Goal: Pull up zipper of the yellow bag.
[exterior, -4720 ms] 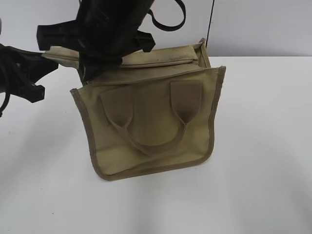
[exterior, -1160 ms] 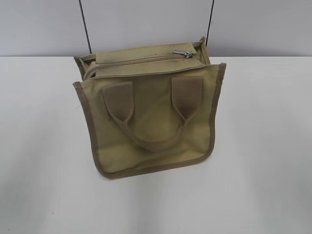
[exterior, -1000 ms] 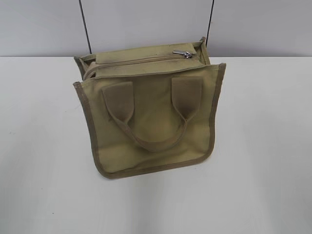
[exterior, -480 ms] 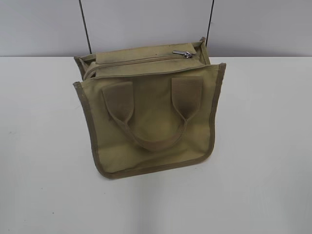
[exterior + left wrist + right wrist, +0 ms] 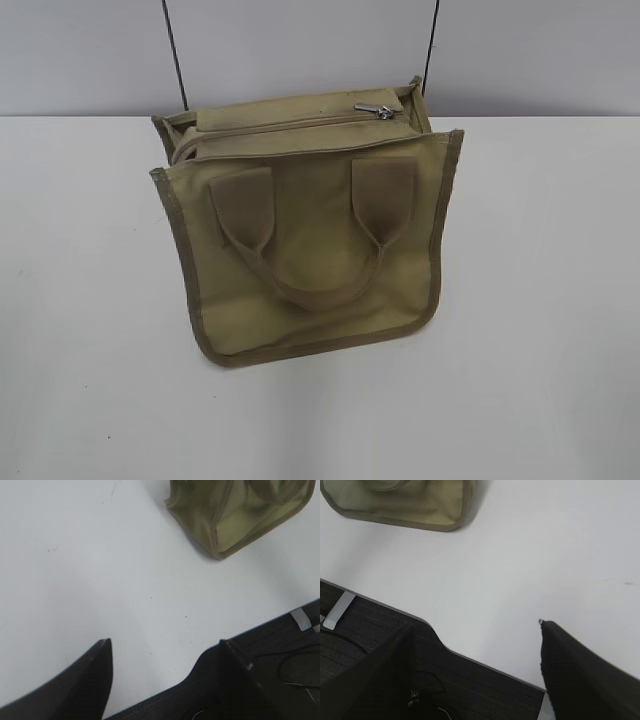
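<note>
zipper (image 5: 290, 124) runs along the top panel, silver pull tab (image 5: 375, 110) at its right end | yellow bag (image 5: 305, 240) upright mid-table (image 5: 540, 300), handles on the front | left gripper (image 5: 165, 670) – jaws apart, empty, near bag corner | right gripper (image 5: 475, 655) – spread, empty, over table edge

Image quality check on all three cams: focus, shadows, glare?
Exterior view: soft, slightly blurred overall, even lighting, only a faint shadow under the yellow bag; the zipper pull glints but stays legible. Left wrist view: the table is bright but not blown out, the left claw is dark and defocused. Right wrist view: the same, right claw underexposed, bag corner soft.
</note>
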